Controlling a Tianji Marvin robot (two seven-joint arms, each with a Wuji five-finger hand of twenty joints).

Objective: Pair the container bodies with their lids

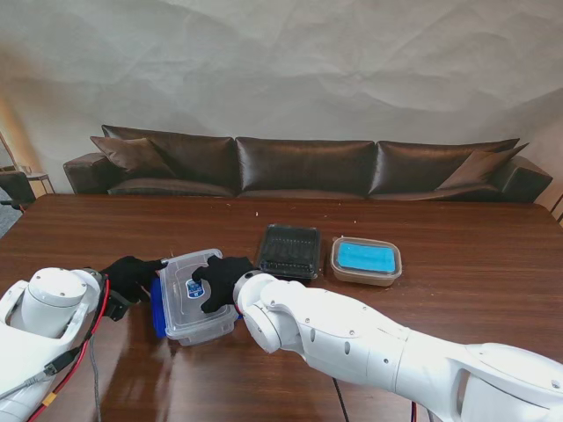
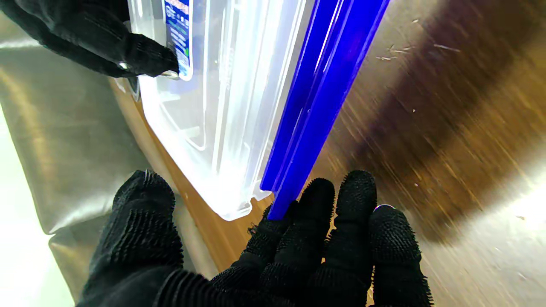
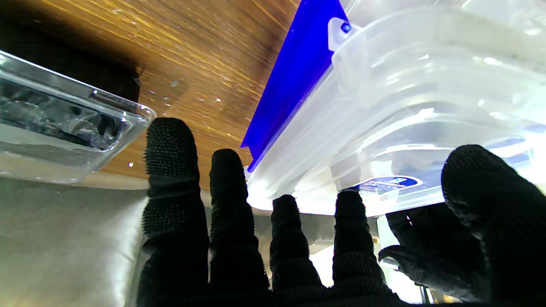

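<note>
Since the clear tub (image 1: 195,294) with the blue side latches sits at the near left, both hands pinch it: right hand (image 1: 217,281) fingers spread flat on top, left hand (image 1: 132,274) bracing its left edge.

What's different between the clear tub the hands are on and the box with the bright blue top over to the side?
The clear tub has dark blue latches at its sides, with the left hand and right hand touching it; the blue-topped box lies flat and untouched. The tub looks bigger and see-through; the box is shallow, with a brownish rim. Both are rectangular with rounded corners.
</note>
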